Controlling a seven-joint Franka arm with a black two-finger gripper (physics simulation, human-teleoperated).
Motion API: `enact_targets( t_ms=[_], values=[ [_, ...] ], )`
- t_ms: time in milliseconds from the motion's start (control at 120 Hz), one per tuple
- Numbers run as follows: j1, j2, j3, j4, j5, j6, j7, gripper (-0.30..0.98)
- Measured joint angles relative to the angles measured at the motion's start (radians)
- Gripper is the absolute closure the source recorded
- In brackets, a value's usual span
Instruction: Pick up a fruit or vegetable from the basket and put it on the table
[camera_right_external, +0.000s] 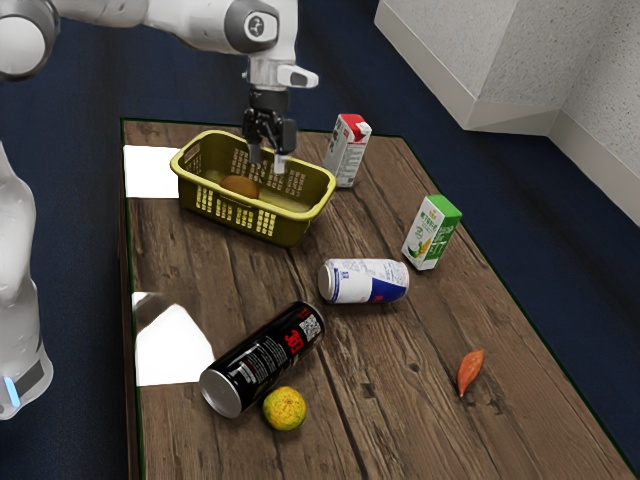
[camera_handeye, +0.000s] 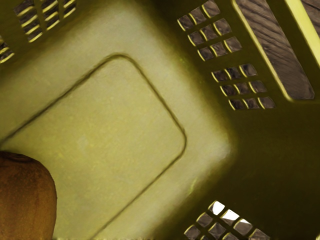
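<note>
Black and blocky, the gripper (camera_right_external: 267, 161) hangs over the yellow-green basket (camera_right_external: 290, 230), its 2 fingers apart. A round brown fruit (camera_right_external: 240, 187) sits inside. The basket's sides have lots of little square holes. On the stripy wood table (camera_right_external: 430, 400), 1 round yellow-green fruit (camera_right_external: 285, 409) is beside a shiny black can (camera_right_external: 255, 365).

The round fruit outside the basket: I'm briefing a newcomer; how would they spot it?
On the wooden table, find the black can lying on its side. Near its silver end sits a small round fruit, mottled green and yellow-orange; the orange-red piece across the table is slender and pointed instead.
</note>
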Motion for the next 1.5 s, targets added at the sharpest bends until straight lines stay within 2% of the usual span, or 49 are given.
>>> enact_targets(
  t_ms=[367,775,1350,1500],
  values=[
    [0.117,-0.018,0.016,-0.057,0.011,0.009,0.085,0.0],
    [0.082,0.092,0.015,-0.056,-0.007,0.037,0.14,-0.01],
    [0.083,0.068,0.015,-0.142,-0.015,0.121,0.174,0.0],
    [0.081,0.077,0.015,-0.152,-0.014,0.134,0.178,0.11]
  ],
)
